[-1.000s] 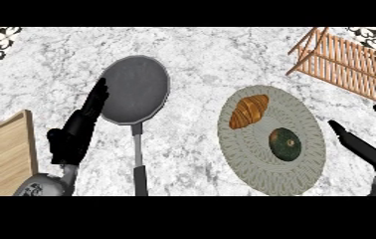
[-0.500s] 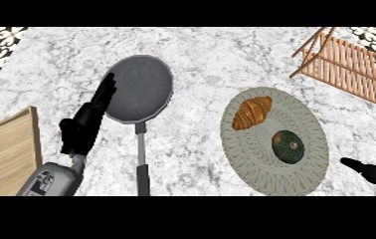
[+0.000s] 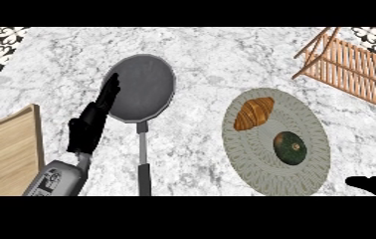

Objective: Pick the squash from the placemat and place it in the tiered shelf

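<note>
Two items lie on the round grey placemat [image 3: 253, 171] at the right of the tabletop [image 3: 213, 59]: a dark green squash [image 3: 290, 147] toward the placemat's right side, and a brown croissant [image 3: 253, 113] above and to the left of it, near but not touching. The squash is ungrasped, so treat the current step as the approach, before any pick.

Note the right hand [image 3: 361, 182]. Only a small black part of it shows at the lower right edge, just beyond the placemat's rim and apart from the squash. You cannot tell from this view whether its fingers are spread or curled; it holds nothing visible.

Note the left hand [image 3: 92, 123]. It rests at the left with fingers straight and relaxed, lying against the left rim of the grey frying pan [image 3: 143, 88]. It holds nothing. A wooden board [image 3: 16, 146] sits at the left edge beside the forearm.

The wooden tiered shelf [image 3: 341, 63] stands at the upper right corner, well apart from the squash.

For the next move, bring the right hand up and inward over the placemat until it is above the squash, then lower it and close the fingers round the squash. Keep clear of the croissant during the reach. Only then lift and carry toward the shelf.
</note>
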